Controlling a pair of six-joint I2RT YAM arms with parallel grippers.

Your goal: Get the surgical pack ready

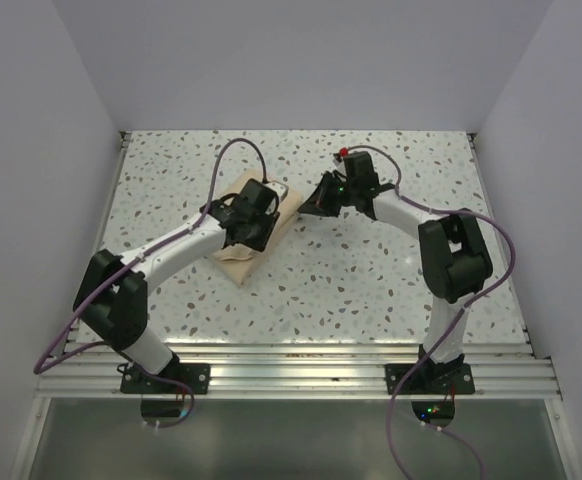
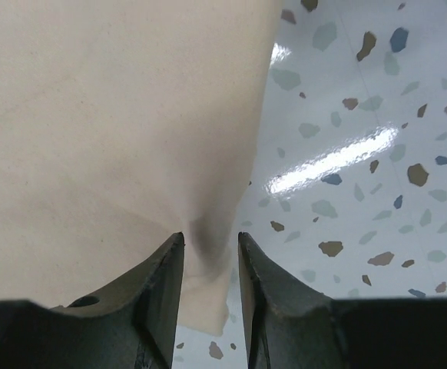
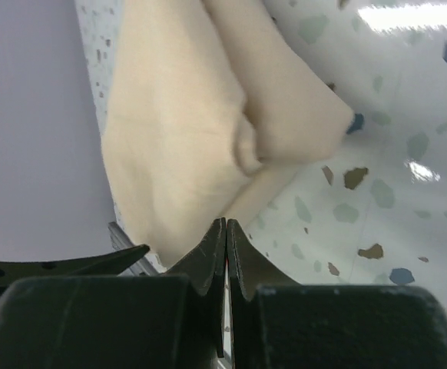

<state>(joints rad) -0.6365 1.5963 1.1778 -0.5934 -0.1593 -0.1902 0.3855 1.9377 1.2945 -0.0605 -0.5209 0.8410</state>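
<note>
- The left jaws stand apart and are not squeezing. One edge of the tan sheet [image 2: 93, 115] runs up between them, with a soft crease there.
- The right jaws are pressed tight together with nothing in them.
- The right jaws hang above the worktop, just to the right of the sheet, close to its right corner.
- The sheet is folded over into a lumpy bundle. It lies on the speckled worktop [image 1: 371, 270], a bit left of the middle and toward the far side.
- The left arm [image 1: 176, 245] reaches over the bundle and hides most of it from above.
- A small shiny bit, part of the left gripper [image 1: 284, 187], peeks out at the bundle's far edge.
</note>
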